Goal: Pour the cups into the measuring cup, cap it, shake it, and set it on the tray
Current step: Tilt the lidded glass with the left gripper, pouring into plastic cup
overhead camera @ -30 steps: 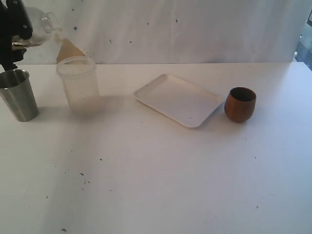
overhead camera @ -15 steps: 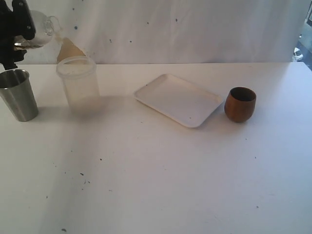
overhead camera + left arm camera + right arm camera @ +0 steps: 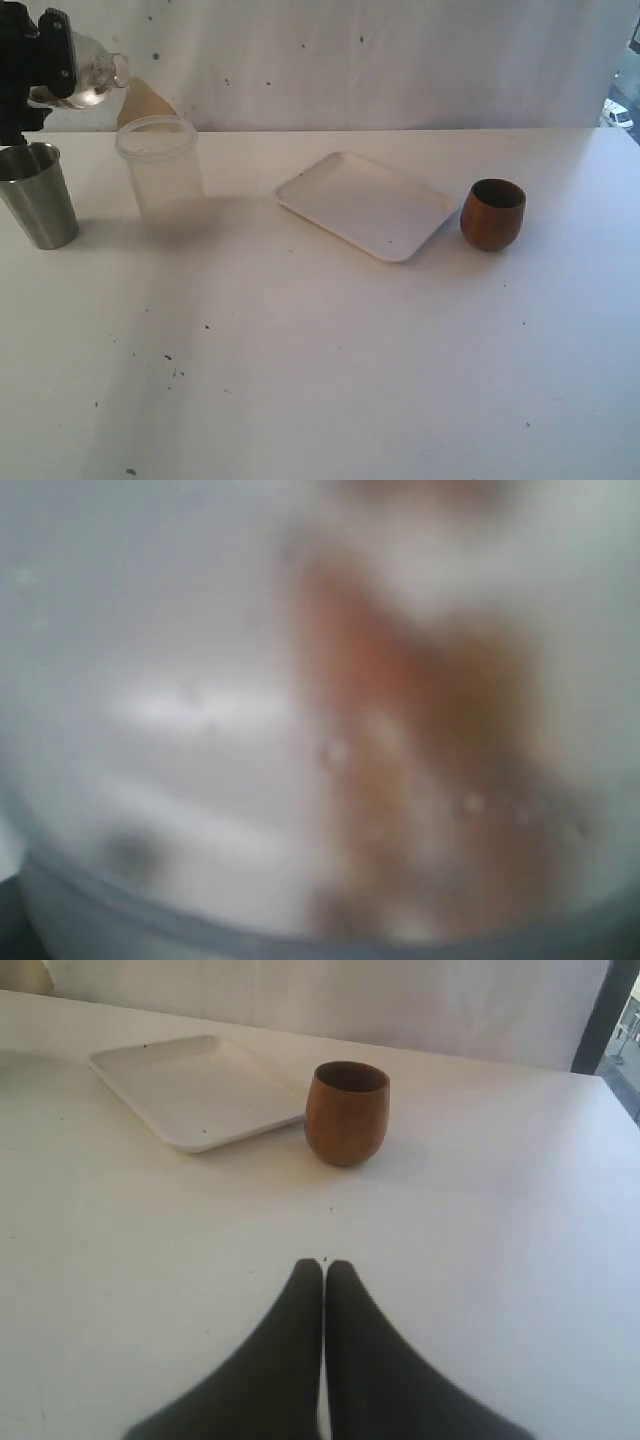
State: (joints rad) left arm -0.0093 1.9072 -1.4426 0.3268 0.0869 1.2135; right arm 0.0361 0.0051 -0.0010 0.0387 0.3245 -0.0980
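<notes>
Clasping the tilted clear tumbler (image 3: 100, 66) mid-body, the left gripper (image 3: 58, 60) holds something probably light, slick and brittle; the right gripper (image 3: 323, 1270) has its jaws pressed together, empty.

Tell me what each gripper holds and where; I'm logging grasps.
The left gripper holds the tilted clear tumbler around its middle; the right gripper is shut and empty.

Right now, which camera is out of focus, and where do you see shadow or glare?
Left wrist view: wholly blurred, a pale haze with a reddish-brown smear. Exterior view: a soft shadow on the table beside the frosted tub, glints on the clear tumbler in the left gripper. Right wrist view: sharp, the wooden cup crisp.
</notes>
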